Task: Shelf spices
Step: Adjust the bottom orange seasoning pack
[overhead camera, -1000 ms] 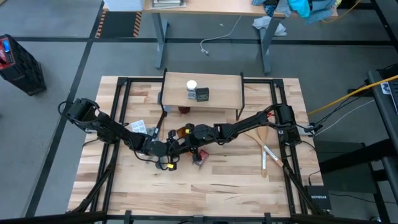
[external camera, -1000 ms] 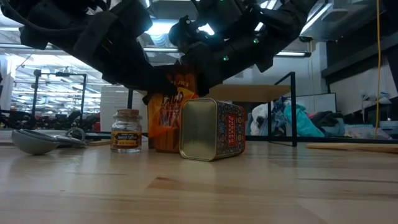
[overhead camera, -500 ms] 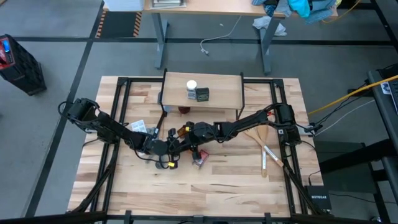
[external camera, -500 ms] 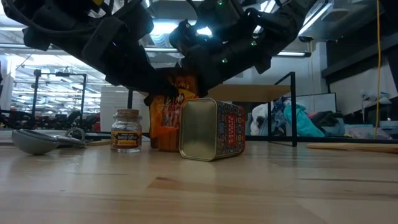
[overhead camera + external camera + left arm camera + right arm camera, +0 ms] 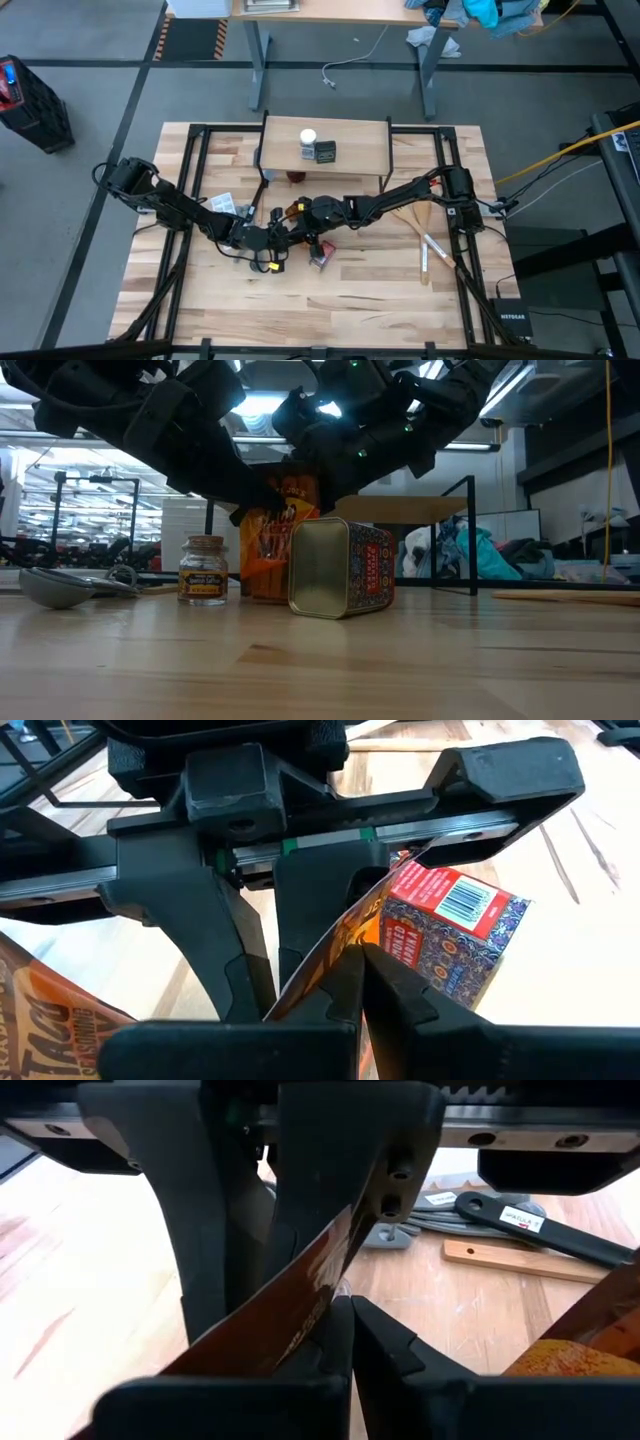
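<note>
An orange seasoning packet stands upright between my two grippers at the table's middle. My left gripper and my right gripper face each other, both shut on it. A patterned red-topped tin lies on its side next to them. A small brown-capped jar stands on the table to its left. The shelf at the far side carries a white-capped jar and a dark grey tin. My left gripper pinches one side edge of the packet between its two fingers, slanting down from the table's left. My right gripper pinches the opposite edge of the packet between its two fingers, slanting down from the table's right. The packet stands upright between both holds, bent; I cannot tell whether its lower edge touches the table.
A wooden spatula and a pale utensil lie at the right. A grey spoon-like utensil lies at the left. A brown jar stands under the shelf.
The packet has twisted a little between the two grippers, its printed face turning slightly. Both grippers have stayed in place and shut.
</note>
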Motion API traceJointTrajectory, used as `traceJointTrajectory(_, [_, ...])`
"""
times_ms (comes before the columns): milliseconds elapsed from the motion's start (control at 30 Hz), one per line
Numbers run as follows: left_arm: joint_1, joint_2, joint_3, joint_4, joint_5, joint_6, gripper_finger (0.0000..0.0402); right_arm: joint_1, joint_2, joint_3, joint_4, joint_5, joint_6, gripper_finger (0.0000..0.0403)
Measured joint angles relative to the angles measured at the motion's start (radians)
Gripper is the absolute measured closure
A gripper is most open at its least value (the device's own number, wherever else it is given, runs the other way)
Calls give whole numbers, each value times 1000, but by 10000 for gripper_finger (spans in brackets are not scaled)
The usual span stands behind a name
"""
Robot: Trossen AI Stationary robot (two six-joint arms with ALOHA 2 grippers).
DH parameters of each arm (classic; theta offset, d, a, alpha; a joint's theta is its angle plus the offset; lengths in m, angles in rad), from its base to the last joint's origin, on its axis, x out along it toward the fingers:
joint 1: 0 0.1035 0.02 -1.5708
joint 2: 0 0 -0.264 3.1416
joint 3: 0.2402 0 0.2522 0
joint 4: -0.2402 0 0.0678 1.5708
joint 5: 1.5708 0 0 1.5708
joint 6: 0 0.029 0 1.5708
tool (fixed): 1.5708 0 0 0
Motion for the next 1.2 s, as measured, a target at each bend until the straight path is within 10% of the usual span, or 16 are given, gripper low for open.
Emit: traceJointTrajectory(1200, [-69, -29, 0, 13, -9, -6, 398, 2, -3, -1, -51, 133, -1, 395])
